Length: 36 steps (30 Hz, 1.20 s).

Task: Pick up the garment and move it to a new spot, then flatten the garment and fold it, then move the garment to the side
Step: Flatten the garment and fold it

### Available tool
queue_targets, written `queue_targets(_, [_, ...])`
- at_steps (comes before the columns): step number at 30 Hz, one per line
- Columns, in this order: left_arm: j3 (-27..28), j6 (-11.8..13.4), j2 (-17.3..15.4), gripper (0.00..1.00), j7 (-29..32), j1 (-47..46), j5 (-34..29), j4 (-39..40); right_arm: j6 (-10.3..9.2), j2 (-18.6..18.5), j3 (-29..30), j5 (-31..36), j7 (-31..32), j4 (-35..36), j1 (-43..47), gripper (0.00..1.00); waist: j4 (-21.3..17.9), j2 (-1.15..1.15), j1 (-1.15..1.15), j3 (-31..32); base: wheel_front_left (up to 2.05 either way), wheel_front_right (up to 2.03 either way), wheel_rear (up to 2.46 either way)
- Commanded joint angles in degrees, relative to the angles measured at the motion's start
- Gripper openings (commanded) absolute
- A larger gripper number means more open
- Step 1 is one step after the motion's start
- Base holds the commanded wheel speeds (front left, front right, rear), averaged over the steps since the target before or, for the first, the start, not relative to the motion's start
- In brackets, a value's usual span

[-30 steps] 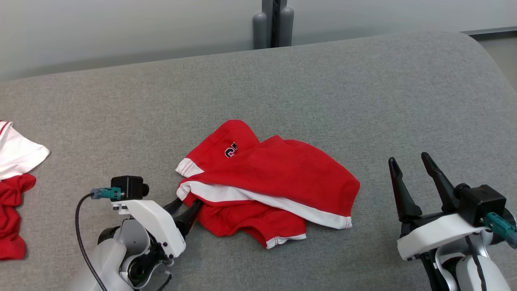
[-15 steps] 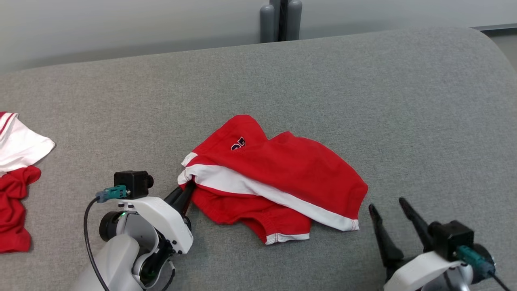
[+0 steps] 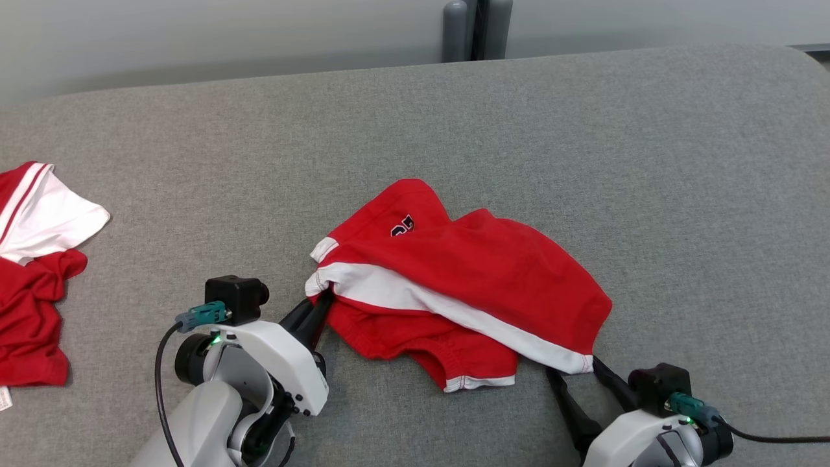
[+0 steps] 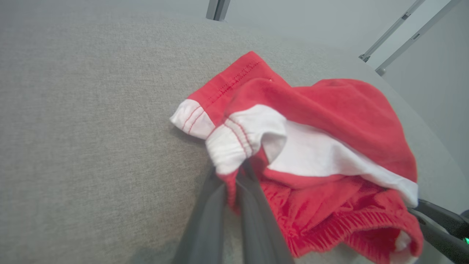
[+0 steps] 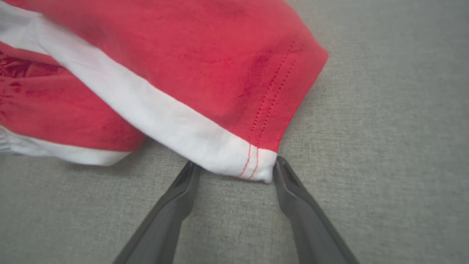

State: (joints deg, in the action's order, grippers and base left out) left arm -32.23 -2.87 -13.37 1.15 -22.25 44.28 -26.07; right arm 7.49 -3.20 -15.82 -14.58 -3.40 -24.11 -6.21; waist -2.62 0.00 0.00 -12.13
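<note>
Left gripper (image 3: 323, 302) pinching garment (image 3: 480, 272) edge; right gripper (image 5: 236, 163) spread, straddling its corner

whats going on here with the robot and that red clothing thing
A two-armed robot is taking hold of a crumpled red garment with white trim lying on a grey fabric surface. Its left gripper is shut on the garment's left edge, just below the white hem. Its right gripper is open, straddling the white-hemmed corner on the right, not yet closed. Nothing is lifted yet. Another red and white garment lies at the far left.
</note>
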Motion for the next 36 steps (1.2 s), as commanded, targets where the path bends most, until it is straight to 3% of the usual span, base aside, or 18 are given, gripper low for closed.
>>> queue_targets(1, [0.03,0.34,-0.43,0.0,-0.41,0.42,-0.55,0.61,0.0,-0.16,-0.39,-1.06,-0.02,-2.32,-1.11,0.87,0.33,0.0,0.0,0.05,0.0,0.0,0.0])
queue_targets(3, [-0.21,0.48,-0.76,0.0,-0.61,0.57,-0.84,1.52,0.0,-0.07,-0.76,-2.19,-1.59,-4.56,-2.66,0.0,0.68,0.0,0.0,0.16,0.0,0.0,0.0])
queue_targets(9, [0.08,2.25,-2.88,0.0,-1.07,2.06,-1.99,5.8,0.0,-1.59,-0.03,-4.23,-6.18,-4.19,-5.31,0.0,0.73,0.0,0.0,0.81,0.0,0.0,0.0])
queue_targets(15, [1.1,5.14,-6.33,0.0,0.52,3.23,-3.09,12.64,0.0,-4.43,1.34,-3.79,-7.1,4.15,-6.18,0.0,0.07,0.0,0.0,1.69,0.0,0.0,0.0])
queue_targets(25, [2.69,7.9,-12.78,0.0,5.98,-0.77,-5.5,26.83,0.0,-8.97,7.85,-0.56,-0.3,21.66,-10.63,0.0,-0.48,0.0,0.0,4.02,0.0,0.0,0.0])
queue_targets(36, [5.04,10.2,-16.5,0.0,7.95,-6.81,-9.51,39.57,-0.01,-11.09,14.99,1.41,7.34,36.23,-17.12,0.0,0.09,0.0,0.0,5.33,0.0,0.0,0.0])
